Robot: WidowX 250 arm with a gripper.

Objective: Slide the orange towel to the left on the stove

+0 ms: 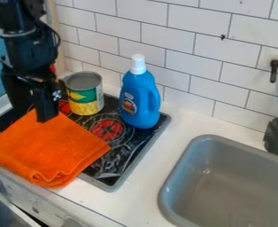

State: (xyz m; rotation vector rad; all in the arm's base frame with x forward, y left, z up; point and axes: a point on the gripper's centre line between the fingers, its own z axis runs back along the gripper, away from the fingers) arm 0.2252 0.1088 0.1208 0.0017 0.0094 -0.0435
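Observation:
At the upper left, the black gripper [31, 111] hangs over the top corner of a folded orange cloth [49, 148]. Its fingers stand apart, one on the left and one on the right, and the right tip overlaps the cloth in view; whether it touches cannot be told. The cloth covers the left front of the black stove top [109, 166]. Just right of the gripper stands a yellow and green can [86, 95] upright on the stove. Beside the can is an upright blue bottle [140, 99] with a white cap.
A grey sink [191, 153] is set into the white counter [147, 177] at the lower right, with a dark faucet [277, 135] at its back right. White wall tiles [179, 42] rise behind the stove. A dark hook [274, 71] sits on the wall.

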